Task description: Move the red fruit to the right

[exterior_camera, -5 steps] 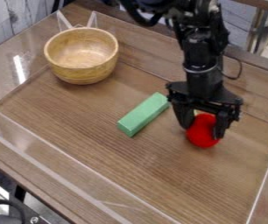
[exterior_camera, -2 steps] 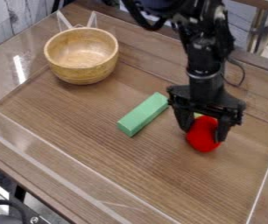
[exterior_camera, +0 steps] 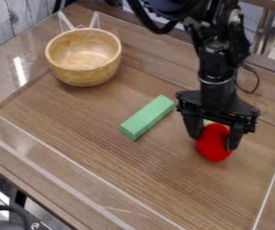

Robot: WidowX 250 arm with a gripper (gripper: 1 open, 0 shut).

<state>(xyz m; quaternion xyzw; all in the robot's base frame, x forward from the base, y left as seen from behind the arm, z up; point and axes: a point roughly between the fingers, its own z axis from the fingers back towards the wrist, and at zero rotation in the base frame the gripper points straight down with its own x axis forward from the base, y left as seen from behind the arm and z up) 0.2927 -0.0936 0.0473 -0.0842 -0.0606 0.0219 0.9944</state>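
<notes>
A black robot hand (exterior_camera: 219,135) points down, fingers spread wide around the red fruit (exterior_camera: 215,144) on the wooden bench (exterior_camera: 92,171); contact is unclear. A green block (exterior_camera: 147,117) lies just left.

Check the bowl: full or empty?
Empty: the bowl shows only bare wood inside; the fruit sits on the table.

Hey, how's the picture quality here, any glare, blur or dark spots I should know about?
In the camera view, pale glare streaks the clear tray wall at upper left; the dark arm above the gripper loses detail; the red fruit, green block and wooden bowl read clearly but softly, at low resolution.
</notes>
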